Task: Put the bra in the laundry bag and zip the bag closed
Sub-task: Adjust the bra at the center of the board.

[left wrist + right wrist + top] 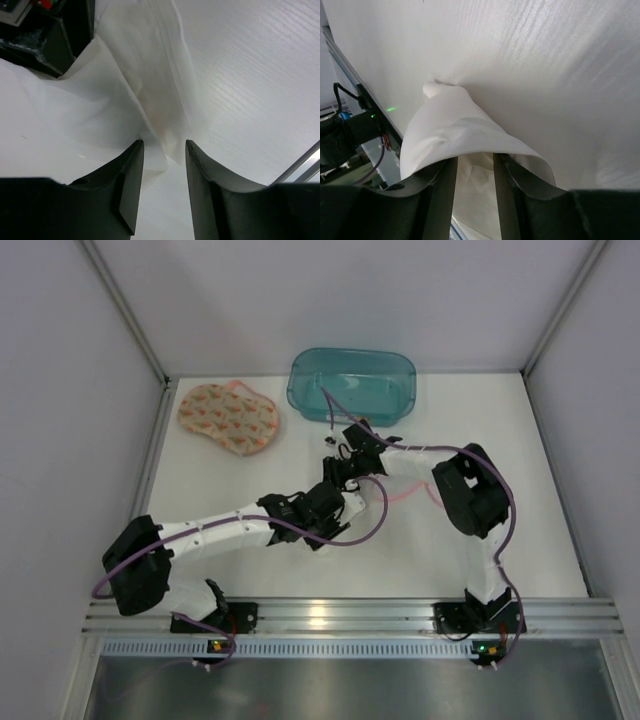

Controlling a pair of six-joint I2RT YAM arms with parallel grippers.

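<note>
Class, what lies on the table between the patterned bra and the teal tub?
Nothing lies there: the top external view shows only a narrow strip of bare white table between the bra and the teal tub.

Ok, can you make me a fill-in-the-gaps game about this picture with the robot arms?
1. Seen from above, the bra lies to the ____ of the teal bin.
2. The laundry bag is ____ in colour.
3. The cloth at the right gripper belongs to the ____.

Missing words: left; white; laundry bag.
</note>
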